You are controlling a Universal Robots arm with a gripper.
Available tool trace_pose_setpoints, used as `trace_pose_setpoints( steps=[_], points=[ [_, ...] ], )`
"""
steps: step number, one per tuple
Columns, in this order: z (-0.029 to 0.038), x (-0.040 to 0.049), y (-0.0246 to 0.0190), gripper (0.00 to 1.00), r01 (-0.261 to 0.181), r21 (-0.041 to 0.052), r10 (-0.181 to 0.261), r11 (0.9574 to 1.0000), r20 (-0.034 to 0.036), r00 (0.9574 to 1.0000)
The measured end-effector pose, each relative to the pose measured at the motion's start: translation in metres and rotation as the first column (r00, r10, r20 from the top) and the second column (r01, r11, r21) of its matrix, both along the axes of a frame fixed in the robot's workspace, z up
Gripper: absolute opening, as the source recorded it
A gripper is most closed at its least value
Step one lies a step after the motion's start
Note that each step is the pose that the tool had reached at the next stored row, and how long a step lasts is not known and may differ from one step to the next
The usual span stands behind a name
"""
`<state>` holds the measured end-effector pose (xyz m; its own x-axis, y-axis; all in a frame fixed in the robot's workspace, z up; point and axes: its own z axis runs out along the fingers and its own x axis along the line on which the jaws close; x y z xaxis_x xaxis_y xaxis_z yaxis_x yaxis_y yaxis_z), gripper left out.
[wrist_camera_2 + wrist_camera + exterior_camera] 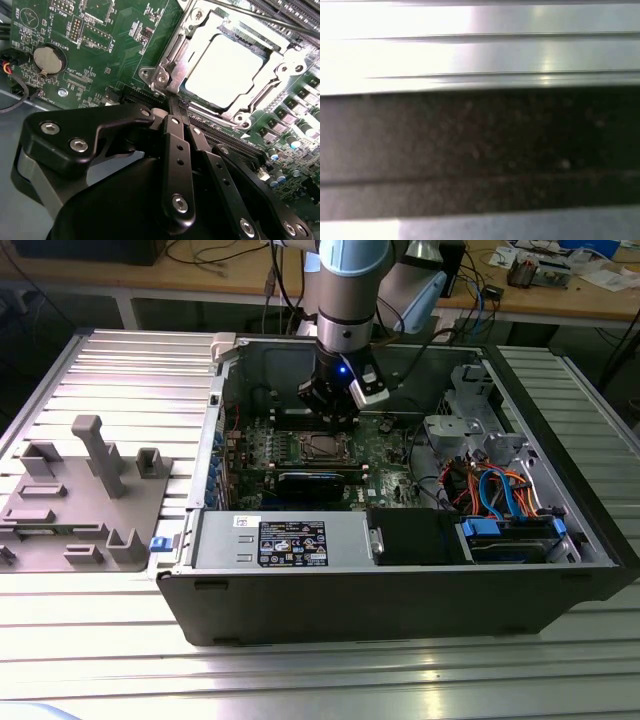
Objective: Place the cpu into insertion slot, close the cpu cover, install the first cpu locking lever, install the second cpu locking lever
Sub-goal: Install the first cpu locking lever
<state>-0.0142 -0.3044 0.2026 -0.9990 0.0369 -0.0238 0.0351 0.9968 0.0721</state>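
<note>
In the second wrist view the cpu (224,69), its silver top bright, lies seated in the insertion slot on the green motherboard (110,45). The cpu cover (176,54), a silvery frame, lies flat around it. A thin locking lever rod (250,15) runs along the socket's far side. My gripper (176,111) is shut, its black fingers (175,150) pressed together with the tips at the socket's near edge by a corner. I cannot tell whether they touch a lever. In the exterior view my gripper (333,420) hangs just above the socket (318,447) inside the open computer case (400,590).
A coin cell battery (49,59) sits on the board away from the socket. In the case are a grey power supply (290,540), blue and orange cables (500,485) and a metal drive cage (470,425). A grey fixture tray (85,500) lies at the exterior view's left.
</note>
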Motion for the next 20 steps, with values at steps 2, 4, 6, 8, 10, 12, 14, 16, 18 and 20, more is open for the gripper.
trace_pose_setpoints(
  steps=[2, 4, 6, 8, 10, 12, 14, 16, 18, 20],
  points=[
    [0.0, 0.0, 0.0, 0.11, 0.0, 0.0009, 0.0, 1.0, 0.0001, 1.0],
    [0.0001, 0.0, 0.0, 0.11, 0.0, 0.0014, 0.0, 1.0, 0.0001, 1.0],
    [0.0001, 0.0, 0.0, 0.11, 0.0, 0.0015, 0.0, 1.0, 0.0001, 1.0],
    [0.001, 0.0, -0.0002, 0.11, 0.0, 0.001, 0.0, 1.0, -0.0003, 1.0],
    [0.0016, 0.0, 0.0, 0.11, 0.0, 0.0015, 0.0, 1.0, -0.0001, 1.0],
    [0.0016, 0.0, -0.0001, 0.11, 0.0, 0.0015, 0.0, 1.0, 0.0001, 1.0],
    [0.0017, 0.0001, -0.0006, 0.11, 0.0, 0.0014, 0.0, 1.0, -0.0001, 1.0],
    [0.0015, 0.0001, -0.0014, 0.11, 0.0, 0.0013, 0.0, 1.0, 0.0, 1.0],
    [0.0011, 0.0, -0.0019, 0.11, 0.0, 0.0013, 0.0, 1.0, 0.0, 1.0],
    [0.0001, 0.0001, -0.0022, 0.11, 0.0, 0.0014, 0.0, 1.0, 0.0, 1.0]
  ],
)
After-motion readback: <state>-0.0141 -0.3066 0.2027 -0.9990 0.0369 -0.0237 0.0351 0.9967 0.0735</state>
